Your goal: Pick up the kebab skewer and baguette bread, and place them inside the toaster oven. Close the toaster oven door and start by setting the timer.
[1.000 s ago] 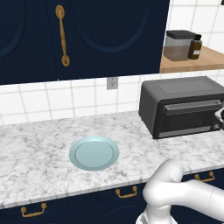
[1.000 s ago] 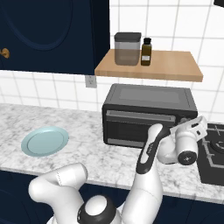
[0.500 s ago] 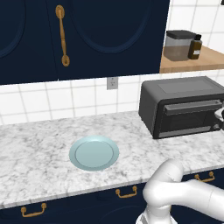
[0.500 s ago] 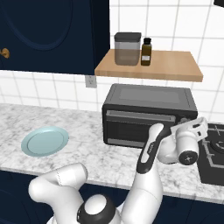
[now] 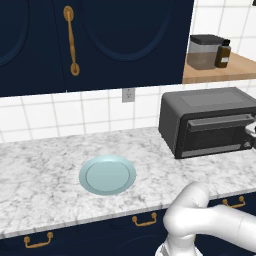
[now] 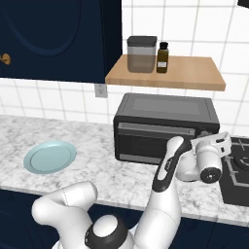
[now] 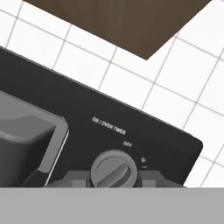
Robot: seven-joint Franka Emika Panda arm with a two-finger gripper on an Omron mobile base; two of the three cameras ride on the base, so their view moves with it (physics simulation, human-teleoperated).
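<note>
The dark grey toaster oven (image 5: 210, 120) (image 6: 165, 109) stands on the marble counter below a wooden shelf. Its toaster oven door (image 5: 216, 139) (image 6: 153, 142) is closed, the grey bar handle (image 5: 220, 121) along its top edge. My gripper (image 6: 212, 139) (image 5: 252, 131) is at the oven's right front panel. In the hand view its fingertips (image 7: 70, 178) sit on either side of the round timer knob (image 7: 113, 168) under the "ON / OVEN TIMER" label, shut on it. The kebab skewer and baguette bread are hidden from view.
A light blue plate (image 5: 107, 174) (image 6: 50, 156) lies on the counter left of the oven. The shelf (image 6: 165, 73) above carries a grey canister (image 6: 141, 53) and a dark bottle (image 6: 162, 57). A black stove top (image 6: 237, 175) adjoins the oven on the right.
</note>
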